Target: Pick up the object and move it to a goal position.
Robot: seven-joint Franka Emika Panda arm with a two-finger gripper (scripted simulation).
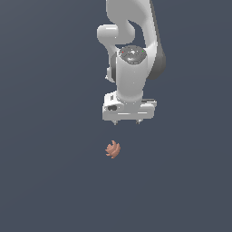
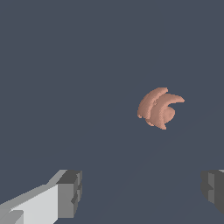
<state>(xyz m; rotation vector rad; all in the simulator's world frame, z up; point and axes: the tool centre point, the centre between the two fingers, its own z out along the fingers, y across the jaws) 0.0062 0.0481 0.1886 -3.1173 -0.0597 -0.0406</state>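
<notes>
The salmon-orange lobed lump (image 1: 112, 149), ridged like a curled shell with pointed tips, lies alone on the plain slate-blue worktop (image 1: 45, 181), nearest the exterior view's lower edge. Bare surface lies open on every side of it. Just beyond it hangs my tool (image 1: 126, 122), smooth white with dark grey pads (image 2: 70, 192), spread wide and holding nothing, apart from the lump.

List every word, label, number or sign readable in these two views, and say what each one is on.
None: no readable text in either view.
The arm's grey top cap carries small red and green specks, too small to read as signs.
The salmon object, the open tool and the dark floor are plain.
</notes>
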